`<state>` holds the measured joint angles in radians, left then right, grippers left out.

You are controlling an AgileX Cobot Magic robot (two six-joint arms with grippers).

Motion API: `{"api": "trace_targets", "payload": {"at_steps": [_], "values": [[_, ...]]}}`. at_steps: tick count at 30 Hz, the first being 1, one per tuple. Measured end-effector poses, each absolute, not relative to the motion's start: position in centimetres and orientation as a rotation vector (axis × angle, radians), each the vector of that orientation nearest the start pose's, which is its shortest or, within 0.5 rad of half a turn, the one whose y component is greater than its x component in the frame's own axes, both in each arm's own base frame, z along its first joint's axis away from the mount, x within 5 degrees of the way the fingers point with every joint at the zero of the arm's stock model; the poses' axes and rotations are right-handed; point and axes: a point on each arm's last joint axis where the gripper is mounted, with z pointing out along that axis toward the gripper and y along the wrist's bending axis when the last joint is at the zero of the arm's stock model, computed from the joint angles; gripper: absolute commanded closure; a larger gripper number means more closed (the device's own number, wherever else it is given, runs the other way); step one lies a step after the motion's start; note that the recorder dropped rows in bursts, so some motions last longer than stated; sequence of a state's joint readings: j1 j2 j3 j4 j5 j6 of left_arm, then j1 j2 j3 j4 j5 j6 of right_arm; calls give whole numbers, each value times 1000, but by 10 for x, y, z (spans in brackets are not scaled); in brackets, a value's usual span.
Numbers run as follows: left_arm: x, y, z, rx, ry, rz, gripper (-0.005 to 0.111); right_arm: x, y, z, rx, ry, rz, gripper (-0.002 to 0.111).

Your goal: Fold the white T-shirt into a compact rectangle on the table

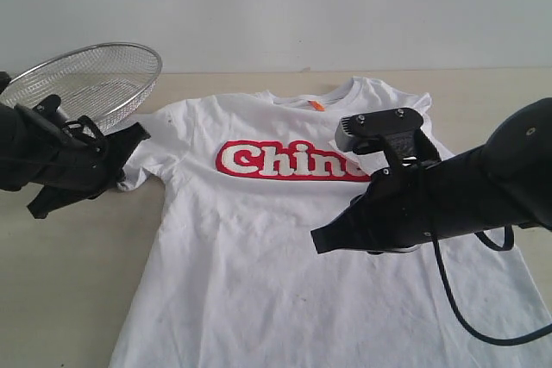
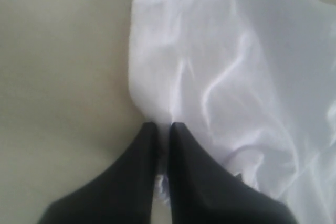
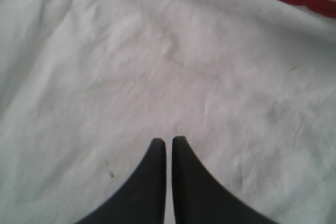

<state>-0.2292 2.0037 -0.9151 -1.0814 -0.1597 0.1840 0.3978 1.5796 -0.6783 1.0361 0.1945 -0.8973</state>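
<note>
White T-shirt (image 1: 259, 247) spread face-up, red lettering (image 1: 276, 159), orange neck tag (image 1: 316, 105), lightly wrinkled

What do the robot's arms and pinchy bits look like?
The left arm and right arm are chunky and black. The left end effector and right end effector each have two smooth, pointed black fingers. A thin black cable loops from the right arm.

Across the chest of the shirt (image 1: 259, 247), the lettering (image 1: 276, 161) reads "Chin" in pale letters on a red band. The rest of the word is hidden behind the arm (image 1: 431, 200). The right wrist view shows only the letters' edges, unreadable. The orange neck tag (image 1: 316, 105) is too small to read.
</note>
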Motion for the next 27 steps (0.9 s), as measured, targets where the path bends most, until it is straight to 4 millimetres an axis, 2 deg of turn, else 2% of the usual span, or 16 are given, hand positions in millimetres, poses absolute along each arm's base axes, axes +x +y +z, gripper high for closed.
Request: {"api": "trace_targets", "payload": {"at_steps": [6,14,21,27], "values": [[360,-78,97,-797,2401,-358,102,256,124,167,-405,2483,424,109],[376,-87,131,-716,2352,-465,102,256,124,167,-403,2482,421,109],[386,-93,144,-614,2347,-488,102,256,124,167,-403,2482,421,109],[393,-111,155,-517,2329,-514,102,256,124,167,-403,2482,421,109]]}}
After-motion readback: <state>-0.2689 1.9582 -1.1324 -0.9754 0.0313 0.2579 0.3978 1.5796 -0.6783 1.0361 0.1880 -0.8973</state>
